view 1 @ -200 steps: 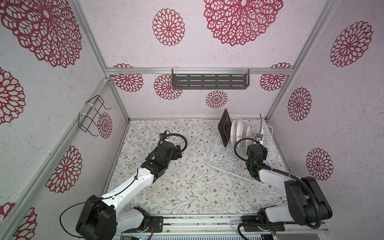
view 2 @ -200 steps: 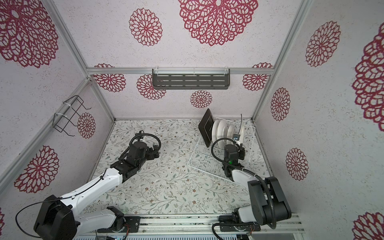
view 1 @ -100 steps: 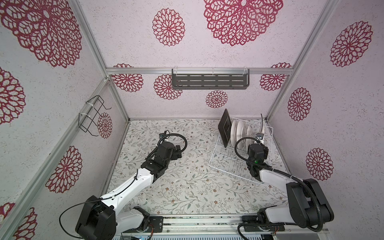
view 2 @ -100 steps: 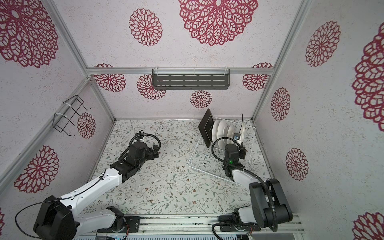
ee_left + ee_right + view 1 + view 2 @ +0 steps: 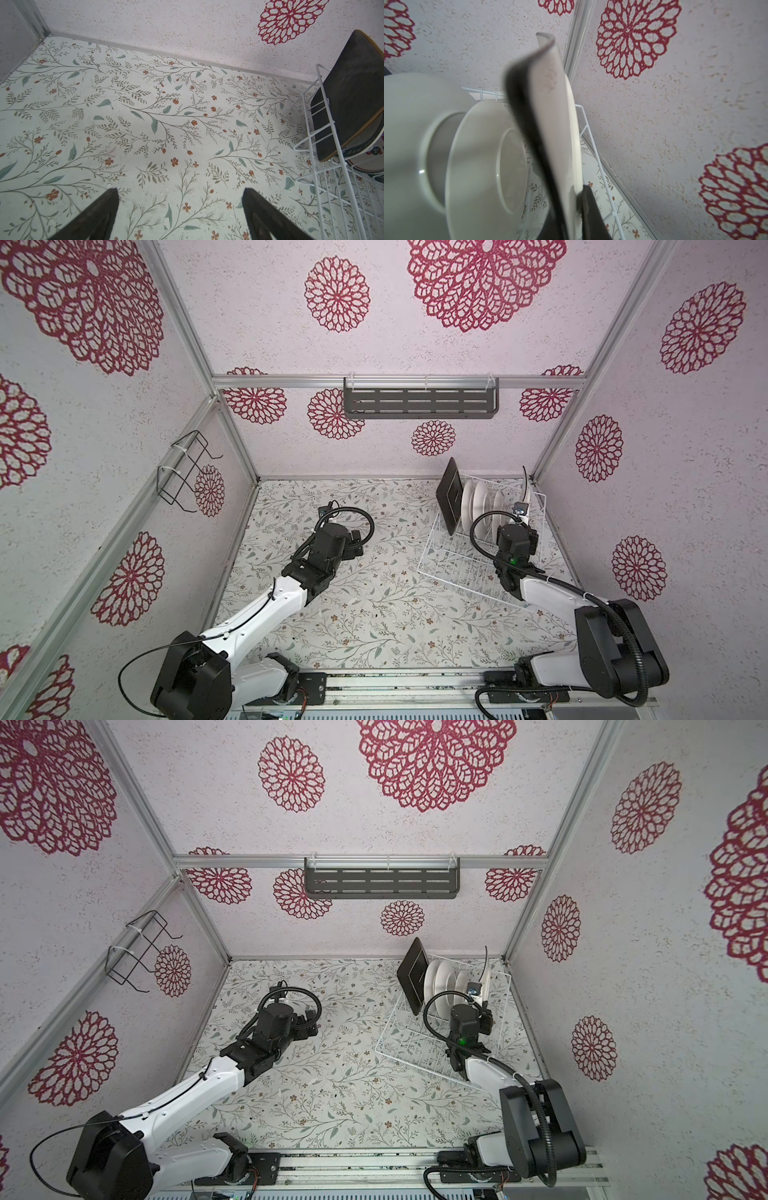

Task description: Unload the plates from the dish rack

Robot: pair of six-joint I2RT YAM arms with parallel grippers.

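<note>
Far right: plates point(image 5: 476, 498) upright in dish rack point(image 5: 429, 537).

A dark grey slotted shelf point(image 5: 420, 403) is hanging from the aluminium crossbar point(image 5: 282, 382) that is running across the back wall point(image 5: 374, 344), and pale clips are holding its upper edge; both top views are showing it. A small black wire holder point(image 5: 183, 472) is hanging on the slanting bar of the left wall, with white ties fastening it there. Crimson flower medallions point(image 5: 337, 294) of several sizes are dotting the pale speckled walls on every side. The desk point(image 5: 374, 605) is wearing a pale covering printed with grey-green sprigs and small rust-red blossoms. A ribbed metal rail point(image 5: 415, 680) is running along the desk's near edge.
</note>
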